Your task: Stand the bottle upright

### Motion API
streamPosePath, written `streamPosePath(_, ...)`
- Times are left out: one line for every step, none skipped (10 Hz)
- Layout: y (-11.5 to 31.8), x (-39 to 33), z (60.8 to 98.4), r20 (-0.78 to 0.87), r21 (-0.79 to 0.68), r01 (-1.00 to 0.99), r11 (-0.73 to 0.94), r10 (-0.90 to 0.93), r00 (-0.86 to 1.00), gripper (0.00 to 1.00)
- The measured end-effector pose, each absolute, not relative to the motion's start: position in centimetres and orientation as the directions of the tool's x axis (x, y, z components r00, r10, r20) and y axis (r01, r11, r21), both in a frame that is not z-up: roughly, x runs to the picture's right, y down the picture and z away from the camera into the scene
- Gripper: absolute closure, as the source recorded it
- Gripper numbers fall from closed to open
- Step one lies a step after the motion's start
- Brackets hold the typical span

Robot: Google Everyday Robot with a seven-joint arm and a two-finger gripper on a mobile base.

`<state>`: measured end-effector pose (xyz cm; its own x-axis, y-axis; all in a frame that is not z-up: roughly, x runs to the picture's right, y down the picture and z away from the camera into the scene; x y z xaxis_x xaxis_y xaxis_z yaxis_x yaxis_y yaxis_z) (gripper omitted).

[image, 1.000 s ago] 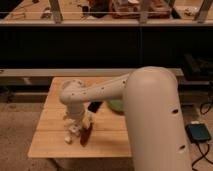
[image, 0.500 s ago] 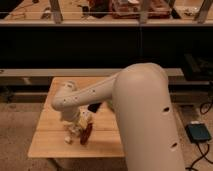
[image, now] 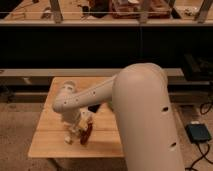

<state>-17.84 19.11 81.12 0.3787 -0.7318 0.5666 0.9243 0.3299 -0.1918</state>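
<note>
The small cream-white bottle (image: 69, 139) shows at the lower left tip of my gripper (image: 76, 131), low over the front part of the wooden table (image: 50, 145). I cannot tell whether it is lying, tilted or held. A slim dark red object (image: 86, 135) lies just right of the gripper. My white arm reaches in from the right, bends at a joint (image: 67, 97) and points down at the table. The translucent cup is hidden or out of view.
The table's front edge (image: 75, 155) is close below the gripper. A dark shelf and rail (image: 100, 47) run behind the table. A dark box with a cable (image: 199, 132) lies on the floor at the right.
The arm has swung left and forward, so its large white link covers more of the table's right side. The gripper stays low over the same spot by the bottle and the red object.
</note>
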Motion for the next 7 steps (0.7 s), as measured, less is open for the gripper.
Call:
streamPosePath(19.32, -17.59, 81.33, 0.565, -0.202, 0.918, 0.341, -0.725, 0.393, 0.20)
streamPosePath(19.48, -17.41, 81.48, 0.561, -0.211, 0.913, 0.350, -0.721, 0.406, 0.20)
streamPosePath(19.48, -17.34, 81.61, 0.556, -0.215, 0.910, 0.356, -0.721, 0.413, 0.20)
streamPosePath(19.47, -17.29, 81.72, 0.552, -0.219, 0.906, 0.361, -0.720, 0.420, 0.20)
streamPosePath(19.45, -17.25, 81.81, 0.547, -0.224, 0.903, 0.366, -0.720, 0.427, 0.22)
streamPosePath(19.38, -17.16, 81.84, 0.543, -0.227, 0.900, 0.372, -0.719, 0.434, 0.29)
streamPosePath(19.23, -17.06, 81.77, 0.536, -0.230, 0.898, 0.376, -0.721, 0.439, 0.40)
